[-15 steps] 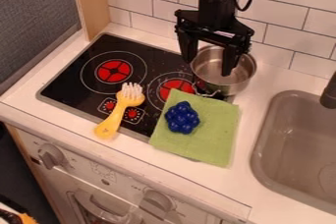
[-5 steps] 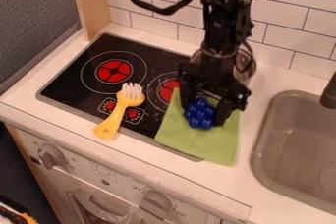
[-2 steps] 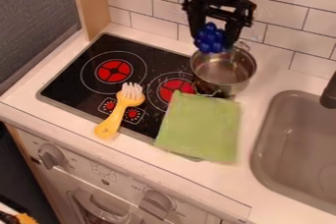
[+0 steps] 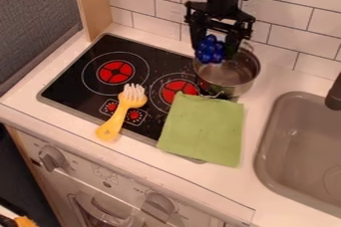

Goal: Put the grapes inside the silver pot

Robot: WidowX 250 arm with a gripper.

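The gripper [image 4: 214, 52] had the grapes [image 4: 210, 50] pinched between its fingers over the far left part of the pot [image 4: 234, 90], presumably so that they would fall inside once let go. How high they hung above the pot's rim was hard to tell. The cloth [image 4: 203, 131] lay just in front of the pot and the brush [image 4: 118, 117] to its left, both probably clear of the drop

Grapes [image 4: 210, 52]: glossy plastic;
Pot [image 4: 233, 90]: shiny metal;
Towel [image 4: 202, 130]: matt cloth;
Brush [image 4: 114, 120]: smooth plastic;
Cooktop [image 4: 75, 84]: smooth, glossy
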